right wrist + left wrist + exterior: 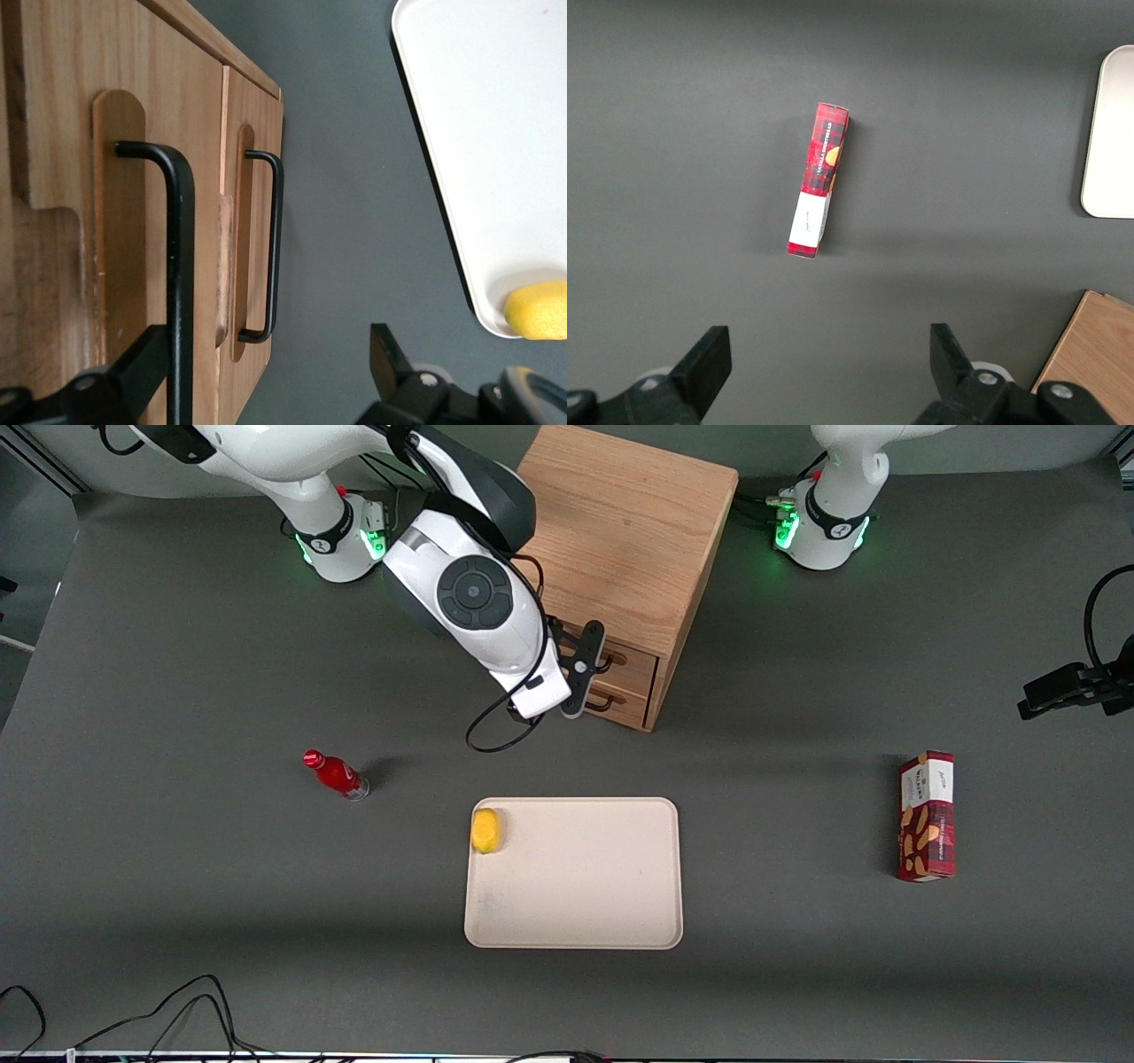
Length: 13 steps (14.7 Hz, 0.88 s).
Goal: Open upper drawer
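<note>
The gripper (266, 372) sits close in front of the wooden cabinet (53, 106), its fingers (133, 367) spread apart. One finger lies against the black wire handle (180, 266) of the upper drawer (115, 221). The lower drawer (257, 115) shows its own handle (276, 239). On the grey bench (345, 177) a cream tray (478, 133) holds a yellow lemon (538, 311).

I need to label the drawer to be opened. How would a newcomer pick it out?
Find the wooden cabinet between the arms. Its front has two matching drawers; the upper drawer lies just under the top, above its twin, where the pincer is.
</note>
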{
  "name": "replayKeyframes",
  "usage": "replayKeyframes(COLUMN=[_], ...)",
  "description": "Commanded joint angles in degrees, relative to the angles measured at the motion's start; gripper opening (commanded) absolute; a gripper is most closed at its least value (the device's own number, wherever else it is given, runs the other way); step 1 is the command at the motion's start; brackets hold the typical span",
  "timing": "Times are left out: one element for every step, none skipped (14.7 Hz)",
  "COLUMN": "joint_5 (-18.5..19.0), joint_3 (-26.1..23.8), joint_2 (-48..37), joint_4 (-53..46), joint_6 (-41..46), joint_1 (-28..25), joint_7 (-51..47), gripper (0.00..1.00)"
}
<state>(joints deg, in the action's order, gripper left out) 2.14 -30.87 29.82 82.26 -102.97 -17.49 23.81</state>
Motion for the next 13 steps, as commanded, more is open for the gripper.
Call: replayKeyframes(joint_5=[1.0,1.0,1.0,1.0,1.0,1.0,1.0,1.0,1.0,1.0,1.0,1.0,1.0], joint_3=[0.1,0.1,0.1,0.0,0.0,0.0,0.0,0.0,0.0,0.0,0.0,0.0,0.0], joint_2=[-0.1,0.0,0.0,0.0,0.0,0.1,0.0,0.0,0.0,0.1,0.1,0.1,0.0], joint_4=[0.9,1.0,1.0,1.2,1.2,1.2,1.2,1.3,1.5,1.6,1.9,2.6,3.7], joint_6=[-1.6,-1.6,-1.7,-2.3,-2.8,-2.8,-2.8,-2.8,-2.8,-3.0,-3.4,-4.1,-5.2], joint_1=[-0.4,-0.4,-0.4,-0.4,-0.4,-0.3,-0.4,-0.4,-0.4,-0.4,-0.6,-1.0,-1.0], joint_7=[0.5,0.5,0.5,0.5,0.4,0.4,0.4,0.4,0.4,0.4,0.4,0.4,0.4], gripper=[1.00,1.00,1.00,1.00,1.00,1.00,1.00,1.00,1.00,1.00,1.00,1.00,1.00])
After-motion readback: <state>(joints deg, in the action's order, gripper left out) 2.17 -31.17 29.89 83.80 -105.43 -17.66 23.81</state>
